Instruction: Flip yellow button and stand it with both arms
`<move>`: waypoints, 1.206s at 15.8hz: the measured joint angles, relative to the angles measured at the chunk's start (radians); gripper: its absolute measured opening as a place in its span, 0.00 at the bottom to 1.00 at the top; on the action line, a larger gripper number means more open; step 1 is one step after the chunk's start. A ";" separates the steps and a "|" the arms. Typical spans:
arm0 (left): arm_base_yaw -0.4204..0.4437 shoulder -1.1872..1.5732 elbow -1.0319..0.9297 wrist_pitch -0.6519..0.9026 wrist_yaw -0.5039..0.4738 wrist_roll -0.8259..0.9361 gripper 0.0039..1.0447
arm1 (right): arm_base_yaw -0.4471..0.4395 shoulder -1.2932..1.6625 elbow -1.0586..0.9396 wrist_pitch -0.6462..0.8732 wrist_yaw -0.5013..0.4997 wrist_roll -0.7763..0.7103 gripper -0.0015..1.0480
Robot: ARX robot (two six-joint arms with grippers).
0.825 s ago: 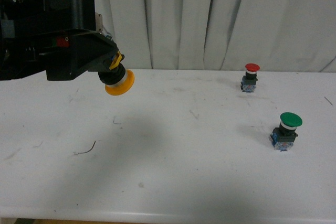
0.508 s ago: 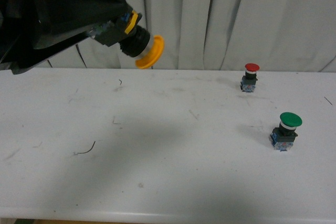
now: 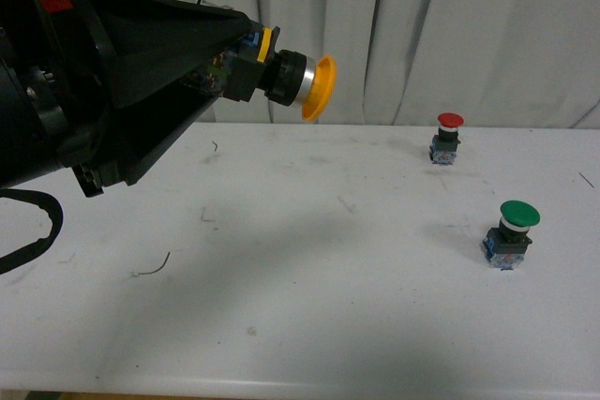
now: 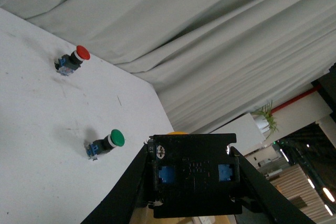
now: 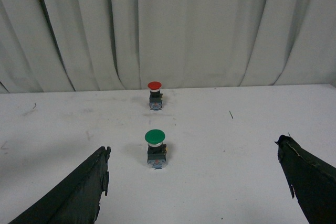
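While left jaws pinch the yellow button (image 3: pixel 298 81) aloft, right jaws stand spread.

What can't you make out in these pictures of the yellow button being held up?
- Left wrist view: the yellow button has its cap hidden behind its own black body, but for a sliver.
- Front view: the dark left gripper hides just how it grips the button.
- The right gripper is absent from the front view, and the right wrist picture's edge cuts it off.
- The red button is too small for detail.
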 joint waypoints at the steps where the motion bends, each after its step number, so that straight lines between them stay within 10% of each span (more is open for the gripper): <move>1: 0.002 -0.015 -0.005 0.002 -0.003 -0.012 0.34 | 0.000 0.000 0.000 0.000 0.000 0.000 0.94; 10: -0.010 -0.065 -0.021 0.005 -0.007 -0.014 0.34 | -0.011 0.005 0.002 -0.008 -0.031 0.002 0.94; 13: -0.016 -0.065 -0.021 0.004 -0.007 -0.011 0.34 | -0.129 0.412 0.039 0.343 -0.319 0.036 0.94; 16: -0.023 -0.065 -0.020 0.005 -0.014 -0.007 0.34 | -0.083 0.979 0.280 0.801 -0.265 0.111 0.94; 19: -0.029 -0.082 -0.019 0.005 -0.018 0.009 0.34 | -0.005 1.459 0.618 0.848 -0.117 0.107 0.94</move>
